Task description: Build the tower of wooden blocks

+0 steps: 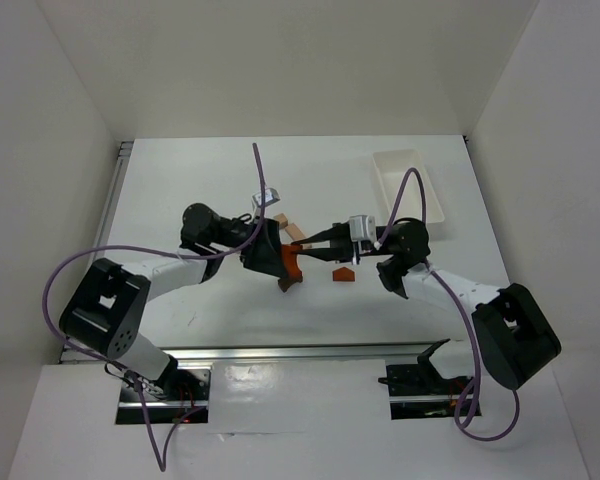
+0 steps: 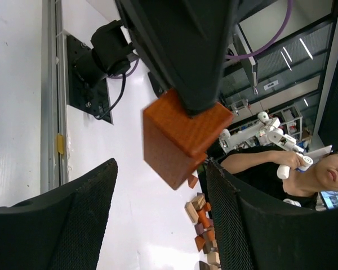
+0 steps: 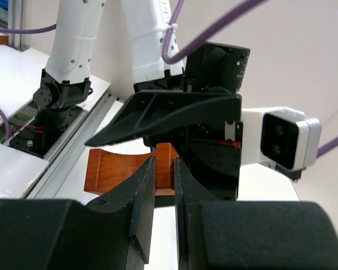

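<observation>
My right gripper (image 3: 164, 169) is shut on an orange-red arched wood block (image 3: 121, 169) and holds it off the table, over the middle (image 1: 292, 262). My left gripper (image 2: 160, 219) is open around the same block (image 2: 177, 140). Its right finger (image 2: 259, 219) lies close against the block and its left finger (image 2: 62, 225) stands well apart from it. A dark brown block (image 1: 288, 284) lies just below the two grippers. An orange-red house-shaped piece (image 1: 343, 273) sits on the table to the right. Pale tan blocks (image 1: 292, 232) lie just behind.
A white plastic tray (image 1: 432, 190) stands at the back right. A loose heap of small wood blocks (image 2: 203, 225) shows past my left fingers. Both arms meet at the table's middle, with purple cables looping above them. White walls close in the table on three sides.
</observation>
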Action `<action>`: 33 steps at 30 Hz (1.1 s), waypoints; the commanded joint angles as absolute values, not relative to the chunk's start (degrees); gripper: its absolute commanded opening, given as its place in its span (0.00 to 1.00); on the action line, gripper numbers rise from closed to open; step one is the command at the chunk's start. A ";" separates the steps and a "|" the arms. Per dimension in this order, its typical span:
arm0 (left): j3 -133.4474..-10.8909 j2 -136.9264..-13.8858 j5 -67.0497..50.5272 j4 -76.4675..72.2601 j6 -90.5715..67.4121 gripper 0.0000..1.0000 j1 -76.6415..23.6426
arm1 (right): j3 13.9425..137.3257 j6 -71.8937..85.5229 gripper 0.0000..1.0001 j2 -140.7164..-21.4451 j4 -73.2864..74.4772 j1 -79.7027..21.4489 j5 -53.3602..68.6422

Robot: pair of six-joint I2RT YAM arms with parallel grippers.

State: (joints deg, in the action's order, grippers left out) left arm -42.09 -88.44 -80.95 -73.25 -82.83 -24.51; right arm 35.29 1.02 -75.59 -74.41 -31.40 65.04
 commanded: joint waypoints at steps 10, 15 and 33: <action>-41.13 -84.45 -80.42 -105.73 -82.44 0.63 -24.26 | 38.58 3.61 0.00 -80.77 -107.93 -34.45 63.37; -41.65 -87.00 -79.89 -105.73 -82.44 0.61 -24.26 | 39.81 3.60 0.00 -81.39 -107.93 -36.12 62.84; -42.97 -86.57 -79.89 -105.73 -84.64 0.18 -24.26 | 36.39 -11.86 0.00 -73.92 -86.78 -36.74 53.80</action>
